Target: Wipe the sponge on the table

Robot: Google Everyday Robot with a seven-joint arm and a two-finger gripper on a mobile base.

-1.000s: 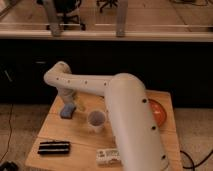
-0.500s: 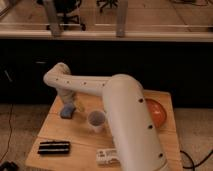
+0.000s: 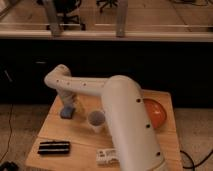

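The blue-grey sponge point(image 3: 66, 113) lies on the light wooden table point(image 3: 77, 131) near its far left corner. My gripper point(image 3: 67, 103) comes down onto the sponge from above at the end of the white arm, which sweeps in from the lower right and bends at an elbow over the table's left side. The gripper's lower end meets the sponge's top.
A clear cup point(image 3: 96, 120) stands just right of the sponge. A black ridged block point(image 3: 54, 147) lies at the front left, a white flat bottle point(image 3: 106, 156) at the front middle. An orange bowl point(image 3: 154, 113) sits at the right, partly behind the arm.
The arm and gripper have shifted slightly; the sponge stays near the far left corner under the gripper.
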